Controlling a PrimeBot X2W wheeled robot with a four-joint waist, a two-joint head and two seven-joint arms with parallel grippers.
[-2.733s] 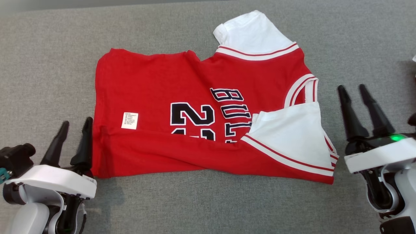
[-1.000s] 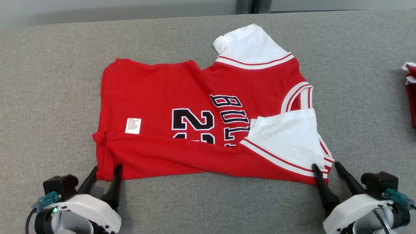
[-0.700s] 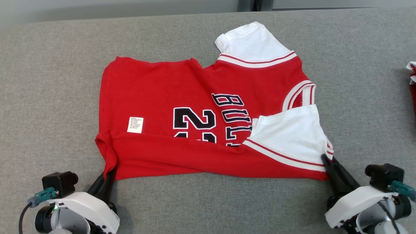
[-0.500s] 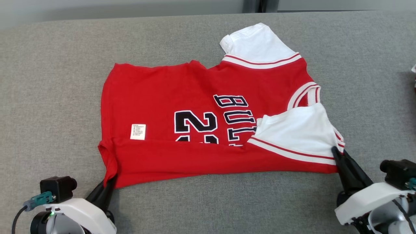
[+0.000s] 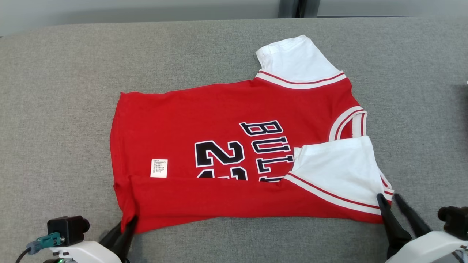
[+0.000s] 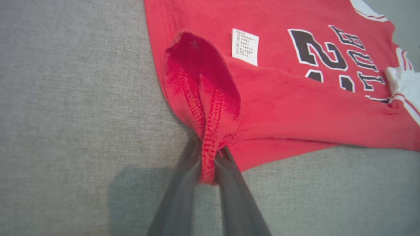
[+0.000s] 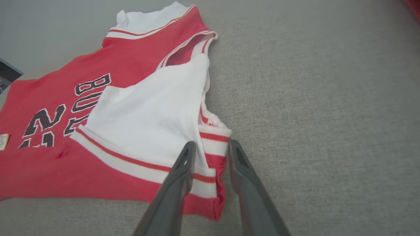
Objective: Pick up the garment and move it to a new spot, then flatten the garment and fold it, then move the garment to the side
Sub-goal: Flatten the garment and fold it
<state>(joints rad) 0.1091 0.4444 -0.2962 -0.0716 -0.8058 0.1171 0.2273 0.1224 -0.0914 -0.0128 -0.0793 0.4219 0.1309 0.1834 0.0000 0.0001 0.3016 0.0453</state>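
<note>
**Two corners in hand, one grip opening**

I am holding the red shirt (image 5: 219, 120) by its two near corners while it is lying sideways on the grey worktop (image 5: 65, 91), with the neck towards my right. My left hand (image 6: 210, 147) is still pinching the bunched hem (image 6: 210, 124) at the near left corner, and the stitched edge is squeezed between its fingers. My right hand (image 7: 211, 144) is sitting around the striped band (image 7: 210, 136) of the near sleeve (image 5: 336, 168). Its fingers are standing a little apart with the cloth between them, and they are opening to let it go.

I am judging this to be the folding step. A long strip (image 5: 219, 199) along the near edge is lying doubled over the bottom of the number, and the near sleeve is lying folded in over the lettering.

To do this well, I am letting both grips open together, because a pull from one side alone would skew the shirt. Then both hands should be rising together, only far enough to free the near edge. They should be drawing towards me and apart at an equal pace, so the doubled strip is staying folded over.
</note>
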